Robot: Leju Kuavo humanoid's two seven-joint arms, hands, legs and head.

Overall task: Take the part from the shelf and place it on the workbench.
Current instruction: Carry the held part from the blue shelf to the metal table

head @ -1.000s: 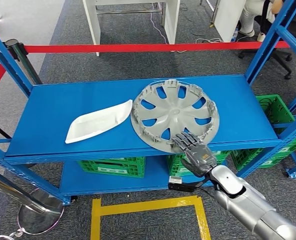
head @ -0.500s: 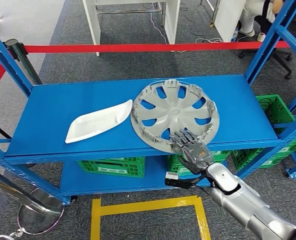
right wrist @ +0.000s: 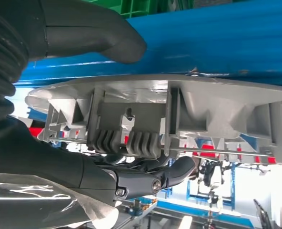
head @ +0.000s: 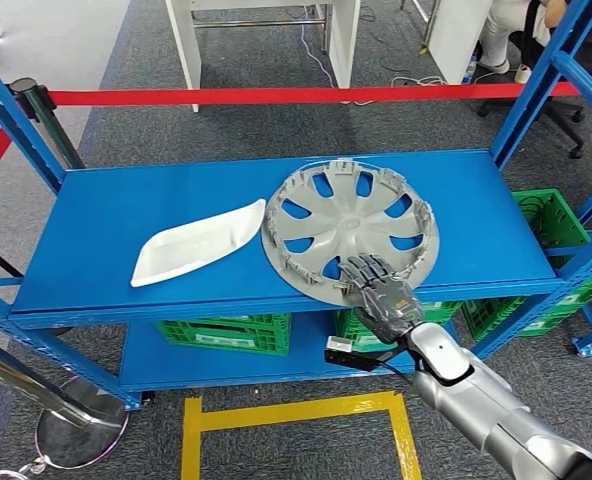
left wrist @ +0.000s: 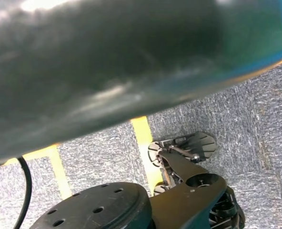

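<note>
Our right hand (head: pixel 380 297) sits at the near rim of the hubcap (head: pixel 349 228), which lies flat on the blue shelf (head: pixel 112 225) and pokes slightly past the front edge. In the right wrist view the thumb (right wrist: pixel 93 29) lies on one side of the rim and the darker fingers (right wrist: pixel 157 174) on the other, not plainly clamped; we judge it is closing on the rim. To do this well, we should squeeze firmly onto the rim before lifting and raise it level. We cannot tell our left hand's state. We count 1 hubcap and 1 white tray (head: pixel 196 243), to the hand's left.
</note>
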